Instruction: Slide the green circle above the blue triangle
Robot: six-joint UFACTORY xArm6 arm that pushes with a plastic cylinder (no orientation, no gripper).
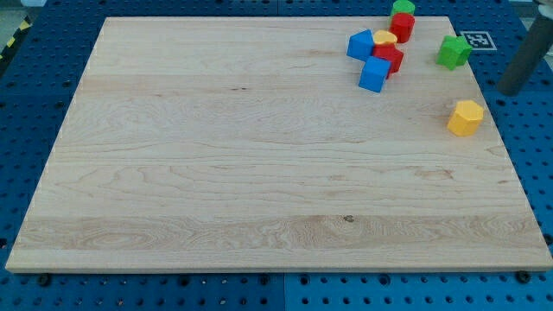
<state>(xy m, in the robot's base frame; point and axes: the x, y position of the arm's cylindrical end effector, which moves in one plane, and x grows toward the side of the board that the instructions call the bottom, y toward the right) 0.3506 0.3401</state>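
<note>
The green circle [403, 7] sits at the board's top edge, at the view's top right, touching a red cylinder [402, 25] just below it. A blue block that looks like the triangle [360, 44] lies lower left of them, at the left of a tight cluster. My tip [511, 87] is at the view's right edge, off the wooden board over the blue pegboard. It is right of all the blocks and touches none.
The cluster also holds a small yellow block [385, 39], a red block [390, 58] and a blue cube [374, 75]. A green star-like block [452, 52] stands alone to the right. A yellow hexagon [466, 117] lies below it. A marker tag [476, 40] sits at the board's top right corner.
</note>
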